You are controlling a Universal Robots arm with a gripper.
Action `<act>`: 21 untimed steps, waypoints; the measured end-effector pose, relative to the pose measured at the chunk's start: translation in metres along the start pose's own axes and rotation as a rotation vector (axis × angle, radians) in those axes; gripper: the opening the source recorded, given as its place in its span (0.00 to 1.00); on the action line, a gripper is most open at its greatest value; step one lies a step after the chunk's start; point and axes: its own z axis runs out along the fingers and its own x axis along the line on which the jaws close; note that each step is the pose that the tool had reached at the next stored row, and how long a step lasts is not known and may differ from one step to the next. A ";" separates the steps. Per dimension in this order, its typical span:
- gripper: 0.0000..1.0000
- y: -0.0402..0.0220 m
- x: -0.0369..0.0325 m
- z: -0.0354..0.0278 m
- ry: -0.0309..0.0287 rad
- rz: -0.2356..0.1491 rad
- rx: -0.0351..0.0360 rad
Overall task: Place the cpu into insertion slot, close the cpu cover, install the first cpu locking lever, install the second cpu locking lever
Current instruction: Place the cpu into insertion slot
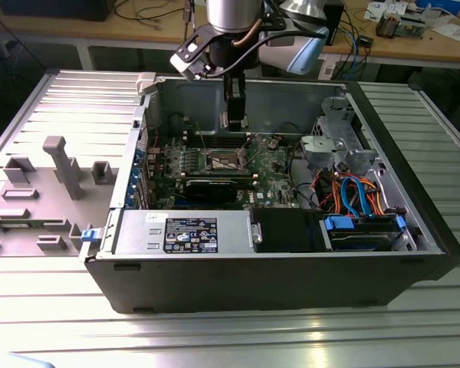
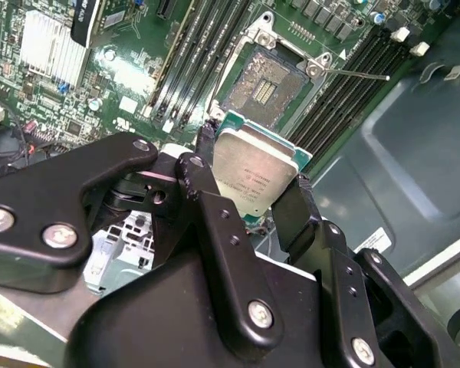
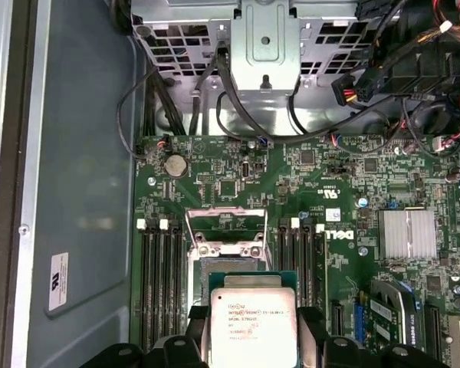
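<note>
- While the pincer (image 1: pixel 234 121) hangs over the open computer case (image 1: pixel 253 280) on the ribbed table (image 1: pixel 215 337), the work stands, as I judge it, at the first step: placing the cpu.
- At the exterior view's left, grey plastic fixtures (image 1: pixel 61 165) sit on the table outside the case, well apart from the work.
- Near the middle of the green board (image 1: pixel 272 165), the insertion slot (image 1: pixel 220 159) lies bare, and the pincer is above it, apart from the board.
- In the second wrist view the pincer (image 2: pixel 249 182) is clenched on the cpu (image 2: pixel 253 172). Its black fingers (image 2: pixel 203 172) press two opposite edges, and the chip's metal top faces the camera.
- In the first wrist view the cpu (image 3: pixel 253 322) overlaps the near part of the slot (image 3: pixel 228 270).
- The cpu cover (image 3: pixel 228 247) stands swung up at the slot's far side, not yet closed, and a wire lever (image 2: pixel 360 74) juts free beside the slot.
- Seating the chip calls, I judge, for holding it level and square to the slot's rim, with no sideways scrape.
- At the exterior view's right, a drive cage (image 1: pixel 337 146) and coloured cables (image 1: pixel 353 192) lie clear of the slot.
</note>
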 end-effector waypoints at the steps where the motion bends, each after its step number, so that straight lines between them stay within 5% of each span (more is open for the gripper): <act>1: 0.55 -0.0002 0.0000 0.0013 -0.0001 0.000 0.0001; 5: 0.55 -0.0010 0.0001 0.0073 0.0043 0.001 0.0000; 10: 0.55 -0.0013 0.0000 0.0108 0.0277 0.002 -0.0003; 15: 0.55 -0.0029 0.0002 0.0218 0.0279 0.002 -0.0002; 21: 0.55 -0.0035 0.0004 0.0269 0.0278 0.002 0.0000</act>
